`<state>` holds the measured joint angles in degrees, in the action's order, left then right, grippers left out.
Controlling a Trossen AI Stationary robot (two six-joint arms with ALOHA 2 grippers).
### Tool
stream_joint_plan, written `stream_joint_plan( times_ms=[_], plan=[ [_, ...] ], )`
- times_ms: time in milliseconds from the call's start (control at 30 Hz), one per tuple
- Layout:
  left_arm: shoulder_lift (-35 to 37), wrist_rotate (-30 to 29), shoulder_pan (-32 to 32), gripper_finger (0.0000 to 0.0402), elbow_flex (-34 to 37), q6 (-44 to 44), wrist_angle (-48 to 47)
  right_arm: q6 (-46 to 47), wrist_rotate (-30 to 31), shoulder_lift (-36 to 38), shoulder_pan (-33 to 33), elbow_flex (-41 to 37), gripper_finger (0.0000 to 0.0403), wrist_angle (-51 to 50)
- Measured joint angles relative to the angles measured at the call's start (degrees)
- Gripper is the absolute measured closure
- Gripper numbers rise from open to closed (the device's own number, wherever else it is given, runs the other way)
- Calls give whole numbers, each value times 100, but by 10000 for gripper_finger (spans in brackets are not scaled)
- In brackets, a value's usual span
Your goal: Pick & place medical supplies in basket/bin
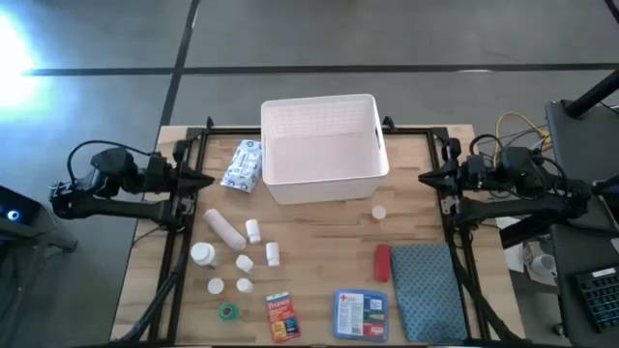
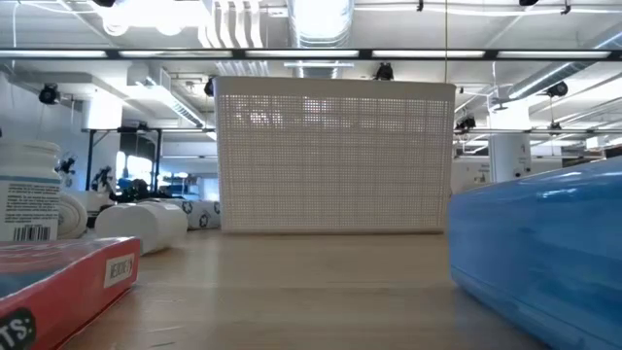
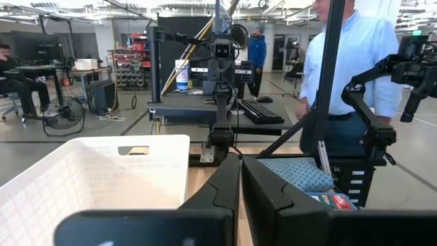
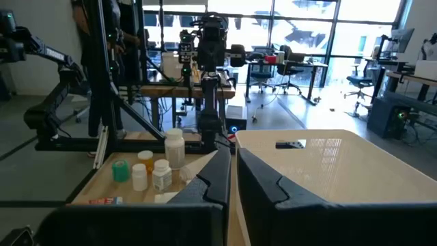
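From above, we see the white basket (image 1: pixel 324 147) at the far middle of the wooden surface (image 1: pixel 319 242), nothing inside it. Left pincer (image 1: pixel 205 180) parks at the left edge, fingers together; right pincer (image 1: pixel 426 177) parks at the right edge, fingers together. Supplies lie out on the surface: wipes packet (image 1: pixel 242 164) just left of the basket, gauze roll (image 1: pixel 223 228), several white pill bottles (image 1: pixel 203 254) near it, green tape roll (image 1: pixel 228 311), orange-red box (image 1: pixel 280 316), blue first-aid box (image 1: pixel 360 315), red tube (image 1: pixel 383 263) touching the teal-grey mat (image 1: pixel 428 292), and one small jar (image 1: pixel 379 213) alone near the basket's right corner.

At surface height we see the basket's slotted wall (image 2: pixel 335 160) across the middle, the orange-red box (image 2: pixel 58 287) close at left, the blue box (image 2: pixel 539 243) close at right, a labelled bottle (image 2: pixel 27 190) at far left.

Past the left wrist, fingers (image 3: pixel 222 195) nearly touching, basket (image 3: pixel 95 178) beside them, mat (image 3: pixel 293 174) beyond, a person (image 3: pixel 348 61) behind the surface.

Past the right wrist, fingers (image 4: pixel 218 178) nearly touching, basket (image 4: pixel 328 178) alongside, bottles (image 4: pixel 174 147) and green roll (image 4: pixel 120 171) beyond.
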<state>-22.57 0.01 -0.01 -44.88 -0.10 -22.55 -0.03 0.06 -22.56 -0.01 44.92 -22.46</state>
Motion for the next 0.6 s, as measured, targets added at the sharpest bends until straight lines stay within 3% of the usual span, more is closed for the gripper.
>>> stream_joint_plan(
  times_ms=[600],
  plan=[
    [0, -2, -1, 401, 1, -1, 1, 0, 1, 1, 0, 0, 385, 0]
  ],
)
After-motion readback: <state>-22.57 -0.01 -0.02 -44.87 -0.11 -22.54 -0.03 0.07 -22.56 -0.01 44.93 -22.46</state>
